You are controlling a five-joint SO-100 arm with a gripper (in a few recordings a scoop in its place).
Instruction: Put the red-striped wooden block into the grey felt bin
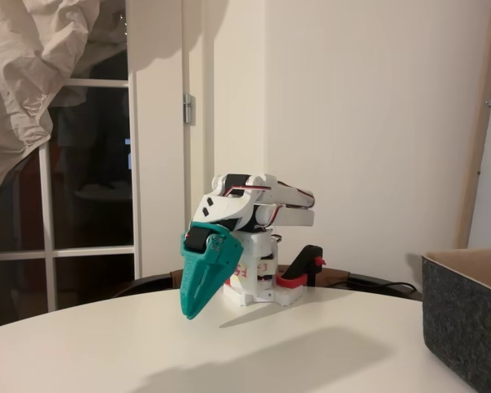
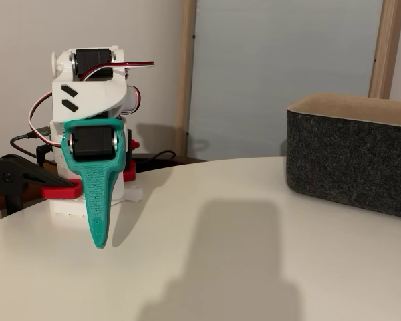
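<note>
at the right edge of the round white table (image 1: pixel 106 352) stands the bin (image 2: pixel 351 164), its dark felt wall upright and a strip of tan lining visible at the rim; from these low angles its inside cannot be seen. at the far edge, in both fixed views, the arm (image 1: pixel 258 209) sits folded over its base, held down by a black and red clamp (image 2: pixel 23 184). the teal gripper (image 2: pixel 99 227) points down with its tip just above the tabletop; the fingers look pressed together, with nothing between them.

the block is nowhere on the bare tabletop that can be seen, so i cannot tell where it lies. it may already be in the bin, or it may not have been set out yet. with the arm tucked away and the gripper carrying nothing, this reads as either the very start or the very end of the task.

red marks on the white base (image 1: pixel 258 282) look like writing, but are too small to read. no brand or label is legible elsewhere.
</note>
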